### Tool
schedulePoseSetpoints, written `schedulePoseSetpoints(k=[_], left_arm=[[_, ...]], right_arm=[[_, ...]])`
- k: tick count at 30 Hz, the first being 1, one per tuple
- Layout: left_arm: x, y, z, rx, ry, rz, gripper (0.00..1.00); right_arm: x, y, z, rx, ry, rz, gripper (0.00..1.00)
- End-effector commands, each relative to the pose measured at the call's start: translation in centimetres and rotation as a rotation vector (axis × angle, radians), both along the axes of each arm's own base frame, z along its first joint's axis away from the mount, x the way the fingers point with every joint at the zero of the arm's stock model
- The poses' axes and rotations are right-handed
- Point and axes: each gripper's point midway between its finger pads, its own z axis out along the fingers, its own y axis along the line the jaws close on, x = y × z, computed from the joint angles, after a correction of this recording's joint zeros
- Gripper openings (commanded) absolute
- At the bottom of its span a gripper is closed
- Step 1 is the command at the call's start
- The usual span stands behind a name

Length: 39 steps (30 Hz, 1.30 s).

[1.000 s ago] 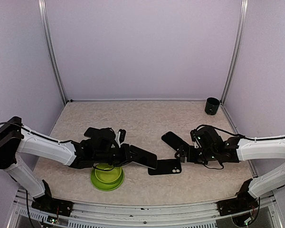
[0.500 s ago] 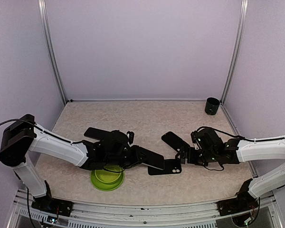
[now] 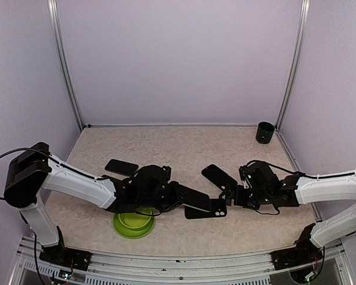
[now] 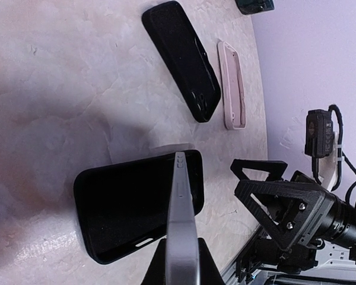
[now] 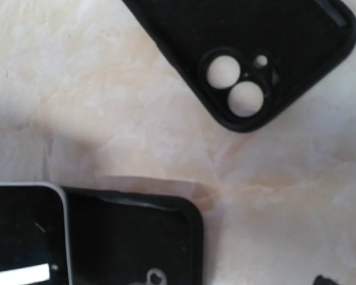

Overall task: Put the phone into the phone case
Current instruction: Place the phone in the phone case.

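My left gripper is shut on a phone with a dark screen and pale rim. In the left wrist view the phone shows edge-on between the gripper's fingers. It is held tilted over an open black phone case lying flat, also in the left wrist view. In the right wrist view the phone's corner overlaps that case. My right gripper hovers by the case's camera end. Its fingers stand wide apart and hold nothing.
A second black case lies behind the right gripper, its camera holes in the right wrist view. A pink case lies beside it. A flat black phone-shaped item, a green bowl and a black cup are also on the table.
My left arm has carried the phone to the right, so it now overlaps the open case. The flat black item behind it has come into view. The right arm has barely moved.
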Motion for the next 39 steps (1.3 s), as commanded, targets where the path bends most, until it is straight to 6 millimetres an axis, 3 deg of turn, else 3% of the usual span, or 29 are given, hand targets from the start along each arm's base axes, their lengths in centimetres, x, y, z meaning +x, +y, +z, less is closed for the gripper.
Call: schedulePoseSetpoints(k=[1, 17, 39], left_arm=[[0.4, -2.2, 2.9, -0.095, -0.014, 0.008, 0.00], [-0.5, -4.0, 0.9, -0.095, 0.046, -0.018, 0.00], [-1.2, -5.0, -1.2, -0.093, 0.112, -0.025, 0.00]], right_arm=[[0.2, 0.0, 0.1, 0.033, 0.000, -0.018, 0.98], [0.2, 0.2, 0.2, 0.053, 0.006, -0.025, 0.98], [-1.1, 1.8, -2.0, 0.089, 0.090, 0.010, 0.95]])
